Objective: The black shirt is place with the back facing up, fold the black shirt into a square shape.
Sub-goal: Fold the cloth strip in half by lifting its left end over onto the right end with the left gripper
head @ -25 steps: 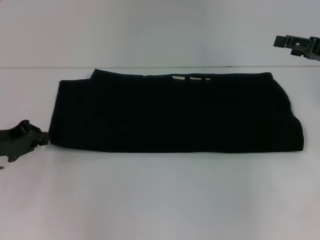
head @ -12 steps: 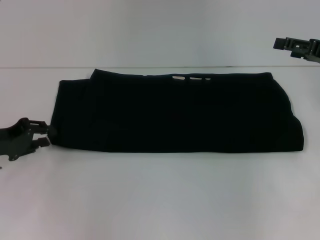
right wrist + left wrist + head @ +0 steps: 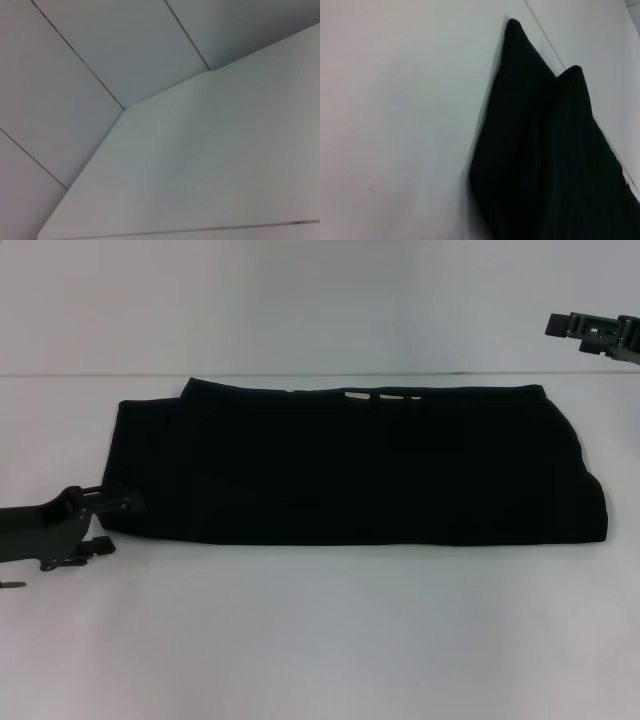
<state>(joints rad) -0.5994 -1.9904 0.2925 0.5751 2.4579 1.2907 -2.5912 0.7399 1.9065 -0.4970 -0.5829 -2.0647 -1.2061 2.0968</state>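
Observation:
The black shirt (image 3: 350, 465) lies folded into a long band across the white table, with a bit of whitish print (image 3: 380, 397) showing at its far edge. My left gripper (image 3: 113, 525) is open at the shirt's near left corner: one finger (image 3: 125, 504) reaches over the corner, the other (image 3: 98, 547) lies over the table just in front of it. The left wrist view shows the shirt's left end (image 3: 545, 150) and its two corners. My right gripper (image 3: 590, 332) is parked high at the far right, away from the shirt.
The white table (image 3: 330, 630) extends in front of the shirt and to both sides; its far edge (image 3: 100, 375) runs just behind the shirt. The right wrist view shows only a table corner (image 3: 200, 165) and wall panels.
My left gripper has opened and moved right, from just left of the shirt's near left corner to straddling it. The shirt and the right arm have not moved.

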